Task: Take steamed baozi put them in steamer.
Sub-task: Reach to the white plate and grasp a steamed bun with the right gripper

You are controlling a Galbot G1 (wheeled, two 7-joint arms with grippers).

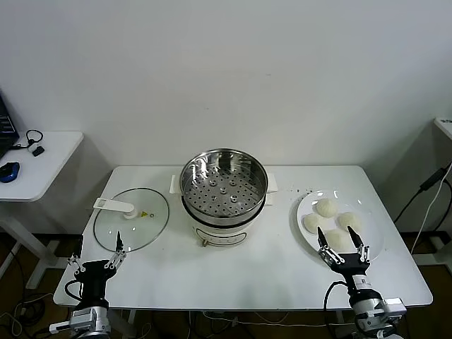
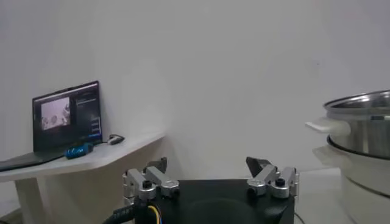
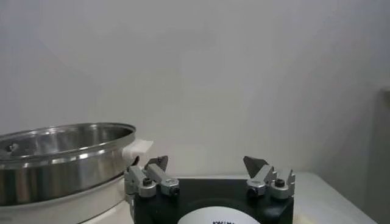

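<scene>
Both arms are cut off at the bottom edge, only the wrists showing. Four steamed baozi (image 1: 328, 207) sit on a white plate (image 1: 374, 240) at right of frame, the nearest partly hidden behind the right pincer (image 1: 342, 243), fingers apart and empty. One steamer (image 1: 223, 194) stands centre on the white surface (image 1: 268, 272), lidless. One glass lid (image 1: 132, 218) lies left. The left pincer (image 1: 98, 260), lower left, also gapes empty.
</scene>
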